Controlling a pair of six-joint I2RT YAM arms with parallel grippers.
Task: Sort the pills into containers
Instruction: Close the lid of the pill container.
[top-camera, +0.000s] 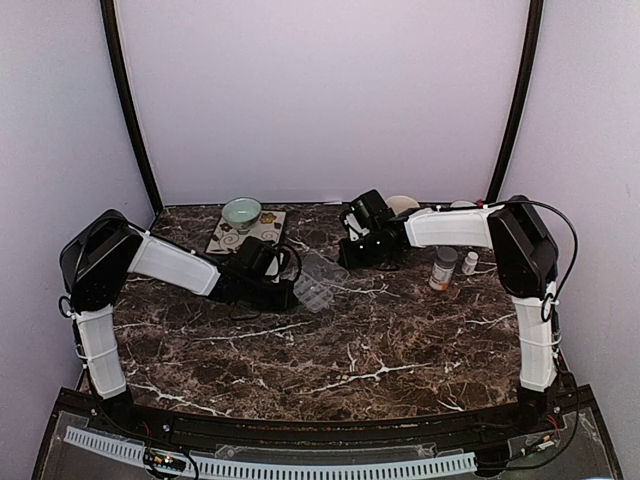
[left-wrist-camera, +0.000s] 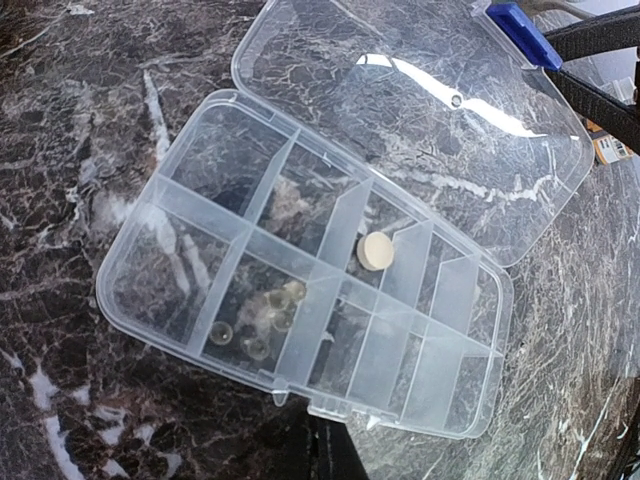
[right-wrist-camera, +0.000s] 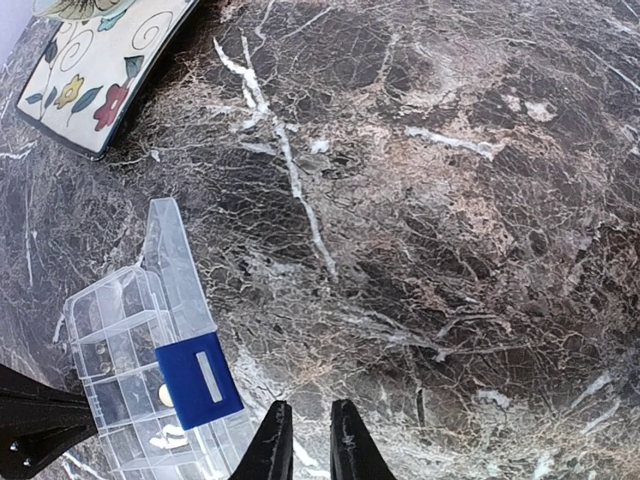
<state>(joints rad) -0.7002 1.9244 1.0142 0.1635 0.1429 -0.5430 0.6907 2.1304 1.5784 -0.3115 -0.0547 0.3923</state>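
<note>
The clear pill organizer lies open mid-table, its hinged lid tilted up behind it and a blue latch on the lid edge. A round beige pill rests in a back-row cell of the containers. Several clear gel pills lie in a front-row cell. My left gripper is shut, its dark tips against the organizer's near edge. My right gripper hovers over bare marble right of the organizer. Its fingers stand a narrow gap apart, and nothing shows between them.
An orange-and-white, dark-capped bottle and a small white bottle stand at the right. A green bowl sits on a floral tile at the back left. A pale dish shows behind the right arm.
</note>
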